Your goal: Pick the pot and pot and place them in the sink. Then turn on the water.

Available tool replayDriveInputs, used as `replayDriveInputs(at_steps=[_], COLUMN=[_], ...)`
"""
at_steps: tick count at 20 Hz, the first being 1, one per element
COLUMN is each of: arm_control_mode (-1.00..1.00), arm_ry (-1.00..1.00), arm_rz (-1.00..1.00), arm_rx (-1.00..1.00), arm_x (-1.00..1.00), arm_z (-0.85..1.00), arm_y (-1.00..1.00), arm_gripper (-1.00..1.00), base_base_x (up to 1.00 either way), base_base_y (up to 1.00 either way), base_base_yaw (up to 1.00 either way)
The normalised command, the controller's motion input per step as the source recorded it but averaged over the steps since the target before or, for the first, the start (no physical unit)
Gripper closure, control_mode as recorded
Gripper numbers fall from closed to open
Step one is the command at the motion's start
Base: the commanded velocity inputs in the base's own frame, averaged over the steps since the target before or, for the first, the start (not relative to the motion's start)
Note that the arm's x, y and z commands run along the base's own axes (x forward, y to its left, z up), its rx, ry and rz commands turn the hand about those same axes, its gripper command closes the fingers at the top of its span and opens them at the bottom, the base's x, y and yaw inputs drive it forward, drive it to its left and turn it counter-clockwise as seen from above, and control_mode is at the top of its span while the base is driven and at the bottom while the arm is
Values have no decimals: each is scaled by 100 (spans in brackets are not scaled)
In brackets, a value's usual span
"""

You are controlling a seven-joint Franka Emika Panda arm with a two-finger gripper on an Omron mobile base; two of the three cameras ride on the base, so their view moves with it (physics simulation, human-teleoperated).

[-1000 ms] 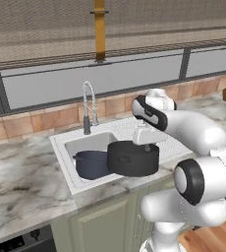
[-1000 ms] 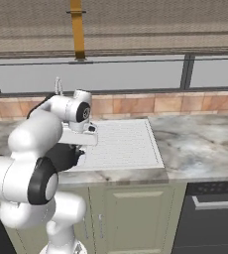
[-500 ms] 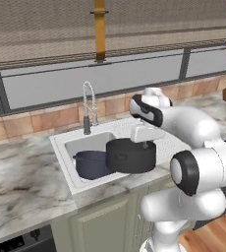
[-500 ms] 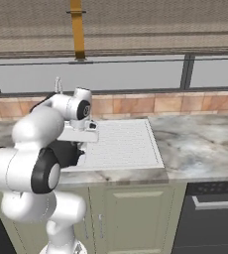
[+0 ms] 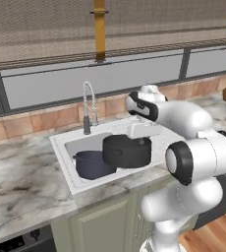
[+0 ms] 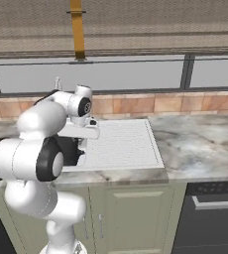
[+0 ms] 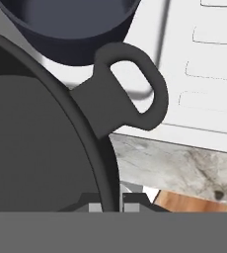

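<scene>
Holding, left base view: end effector (image 5: 140, 140) clamped narrow on the rim of the black pot (image 5: 126, 150), which hangs just below it, over the right part of the sink (image 5: 62, 146).
Left base view, neighbours: blue pot (image 5: 92, 164) sits in the basin, beside and lower than the black one, away from the arm; faucet (image 5: 89, 106) stands behind, well apart from the end effector.
Right base view: the arm hides the grip; ribbed drainboard (image 6: 123, 141) lies flat beside the end effector, marbled counter (image 6: 200, 139) beyond.
Hand view, relation: black rim runs straight up between the fingertips (image 7: 133, 200); loop handle (image 7: 134, 92) juts ahead; blue pot's wall beyond it.
Hand view, surfaces: matte black, thin curved rim; smooth white sink.
Judgement: carrying the black pot left over the blue one is the likely next move; blue pot crowds it.
</scene>
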Motion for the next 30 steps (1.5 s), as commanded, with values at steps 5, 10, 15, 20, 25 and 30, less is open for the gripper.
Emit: replayDriveInputs(at_steps=[5,10,15,20,25,30], arm_control_mode=[-100,-100,-100,-100,-100,-100], arm_ry=[-9,-4,0,0,0,0], arm_rz=[-2,0,-1,-2,-5,-12], arm_rx=[-1,-4,-6,-5,-4,-3], arm_x=[12,0,19,32,16,16], arm_z=[0,0,0,0,0,0], arm_y=[21,19,21,19,6,0], arm_gripper=[100,100,100,100,100,100], base_base_x=[0,0,0,0,0,0], base_base_y=[0,0,0,0,0,0], base_base_yaw=[0,0,0,0,0,0])
